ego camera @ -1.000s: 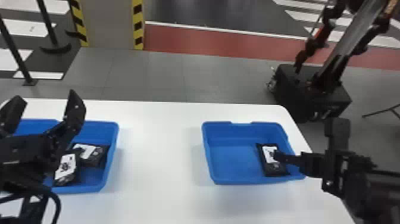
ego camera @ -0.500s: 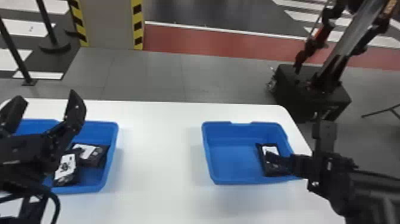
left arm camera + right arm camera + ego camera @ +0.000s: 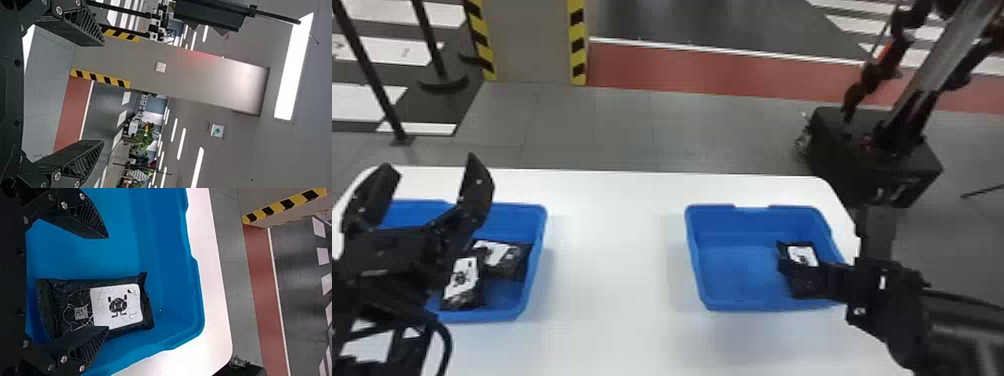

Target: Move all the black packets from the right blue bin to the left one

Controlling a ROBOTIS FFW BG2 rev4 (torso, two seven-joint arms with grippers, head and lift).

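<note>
Black jaws of the right gripper (image 3: 107, 282), on the nearer arm, were spread wide; the packet (image 3: 117, 305), partly masked by the right-hand finger, was aligned lengthwise with both fingers, within the right blue bin (image 3: 199, 305).
</note>
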